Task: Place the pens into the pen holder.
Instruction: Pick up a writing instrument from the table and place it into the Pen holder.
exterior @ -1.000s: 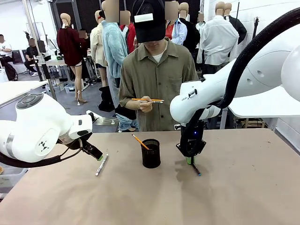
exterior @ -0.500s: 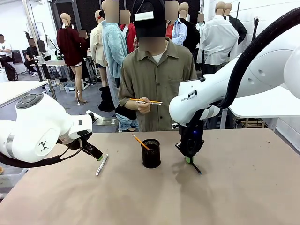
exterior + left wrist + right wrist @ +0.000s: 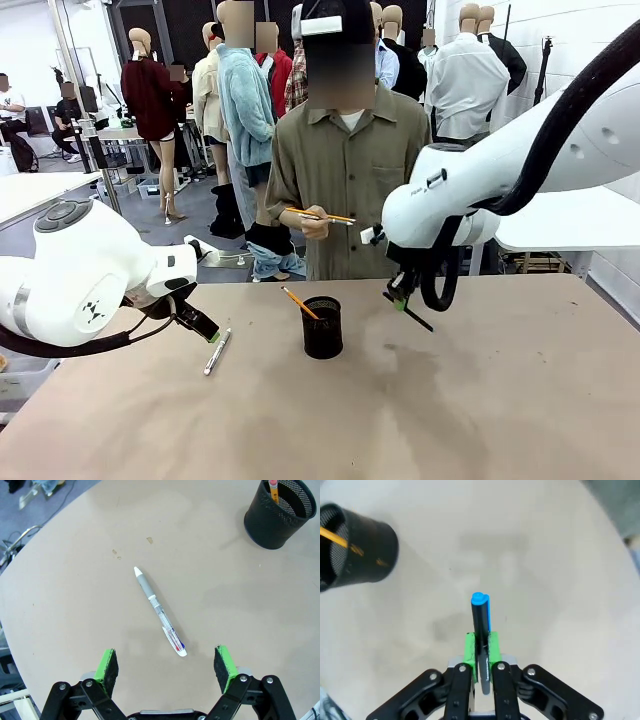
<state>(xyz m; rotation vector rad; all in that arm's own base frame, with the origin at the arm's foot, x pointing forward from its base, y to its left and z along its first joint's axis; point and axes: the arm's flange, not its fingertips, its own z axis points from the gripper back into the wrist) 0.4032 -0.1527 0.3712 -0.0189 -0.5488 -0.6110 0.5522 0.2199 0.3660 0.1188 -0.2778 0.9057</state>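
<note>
dark pen (image 3: 480,611) in right pincer (image 3: 481,647)

Four writing sticks total: one white pen (image 3: 217,351), one dark pen (image 3: 480,617) with a blue end, and two yellow pencils, counted as first pencil (image 3: 298,301) and second pencil (image 3: 322,215). One pen holder (image 3: 322,330), black mesh. Two tools: left tool (image 3: 210,335), right tool (image 3: 398,300). One table (image 3: 500,420). One person (image 3: 345,170) at its far side, one hand (image 3: 312,227) showing.
</note>
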